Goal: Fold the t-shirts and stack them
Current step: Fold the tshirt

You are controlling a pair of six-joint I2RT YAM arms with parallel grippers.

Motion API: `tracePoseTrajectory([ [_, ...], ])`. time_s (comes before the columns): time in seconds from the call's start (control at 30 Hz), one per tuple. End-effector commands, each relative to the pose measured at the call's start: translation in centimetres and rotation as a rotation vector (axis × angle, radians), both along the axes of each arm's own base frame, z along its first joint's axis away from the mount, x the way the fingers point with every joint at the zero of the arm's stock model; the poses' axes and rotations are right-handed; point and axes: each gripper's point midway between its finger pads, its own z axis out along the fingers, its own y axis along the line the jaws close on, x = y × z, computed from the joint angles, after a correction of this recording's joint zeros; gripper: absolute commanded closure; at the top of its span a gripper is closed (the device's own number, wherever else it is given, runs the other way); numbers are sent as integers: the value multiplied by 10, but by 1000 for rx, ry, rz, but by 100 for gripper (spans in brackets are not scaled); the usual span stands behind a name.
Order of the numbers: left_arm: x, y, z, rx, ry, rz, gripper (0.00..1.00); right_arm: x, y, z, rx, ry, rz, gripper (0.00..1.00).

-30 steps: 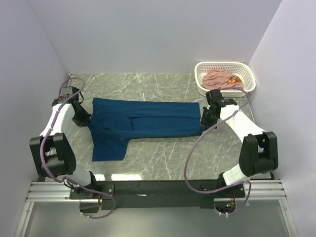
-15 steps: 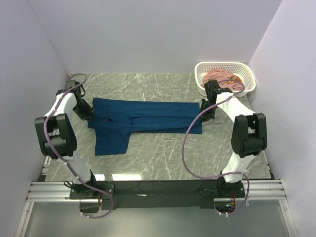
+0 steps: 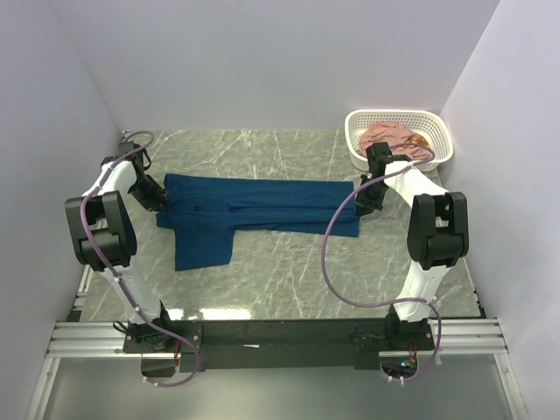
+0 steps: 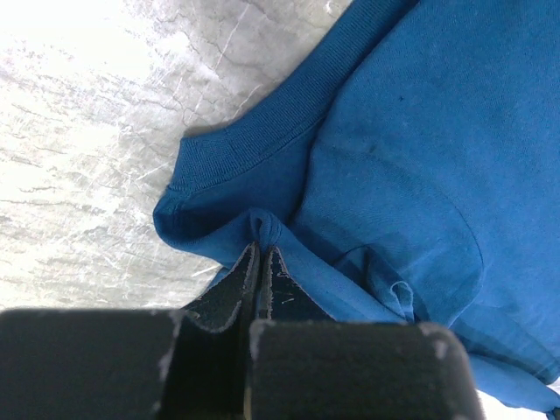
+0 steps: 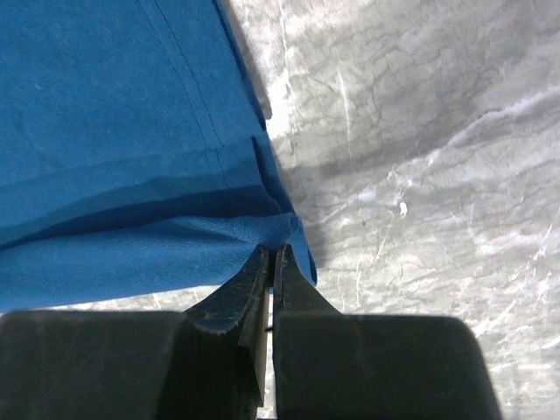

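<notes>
The navy blue t-shirt (image 3: pixel 262 208) lies stretched across the marble table, folded lengthwise, with one sleeve hanging toward the front left. Its print is hidden. My left gripper (image 3: pixel 156 203) is shut on the shirt's left end near the collar (image 4: pixel 262 229). My right gripper (image 3: pixel 363 206) is shut on the shirt's right hem corner (image 5: pixel 278 234). The pink t-shirt (image 3: pixel 391 137) with an orange print lies crumpled in the basket at the back right.
The white perforated basket (image 3: pixel 442 136) stands at the back right corner. White walls close the table on the left, back and right. Bare marble (image 3: pixel 332 271) lies in front of the shirt.
Both grippers have moved slightly back toward the far side, pulling the shirt's near long edge along, and the shirt is still a narrow band. The sleeve has slid back with it.
</notes>
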Motion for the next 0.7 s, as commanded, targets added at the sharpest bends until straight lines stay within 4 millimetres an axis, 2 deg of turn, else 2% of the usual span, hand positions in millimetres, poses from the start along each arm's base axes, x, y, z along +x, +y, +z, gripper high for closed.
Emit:
tracePoseTrajectory([
  [0.0,16,9,8,11,-55,22,99,28,-5,12,-14,-82,-14,100],
  [0.13,17,12,6,20,-50,31,99,33,-3,8,-5,-79,-5,100],
  [0.37,23,22,14,63,-59,39,99,41,0,9,8,-90,17,100],
  [0.67,25,24,1,71,-42,47,99,48,-1,-4,3,-84,14,97],
])
